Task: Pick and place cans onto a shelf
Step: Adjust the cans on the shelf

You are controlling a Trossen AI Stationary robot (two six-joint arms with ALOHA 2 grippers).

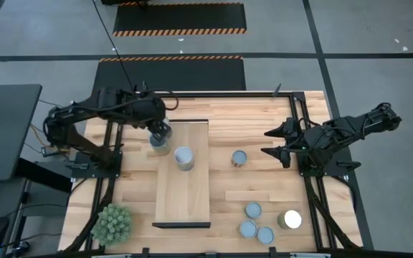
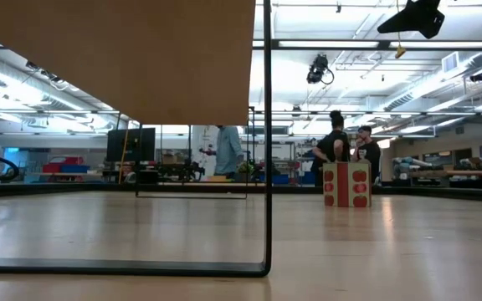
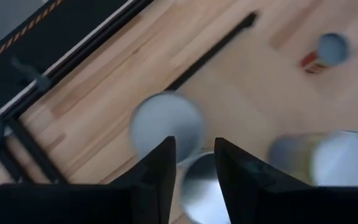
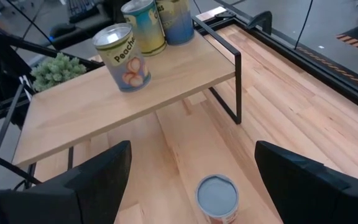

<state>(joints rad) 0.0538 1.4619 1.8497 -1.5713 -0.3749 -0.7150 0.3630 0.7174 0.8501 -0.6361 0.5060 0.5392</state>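
The left gripper [image 1: 160, 136] hangs just above a small silvery-topped metal can [image 1: 160, 142] over the pale wooden shelf [image 1: 183, 197]. The right gripper [image 4: 188, 171] stands apart, above a blue-grey-topped can [image 4: 217, 196] on the bench [image 1: 264, 183].

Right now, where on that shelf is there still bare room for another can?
The shelf is bare from the can down to its plant end. The far end is crowded: the left gripper hangs over cans there. Right gripper waits beside the shelf.

Three cans [image 4: 145, 28] on the shelf [image 1: 183, 190] — five [image 1: 252, 211] right of it.
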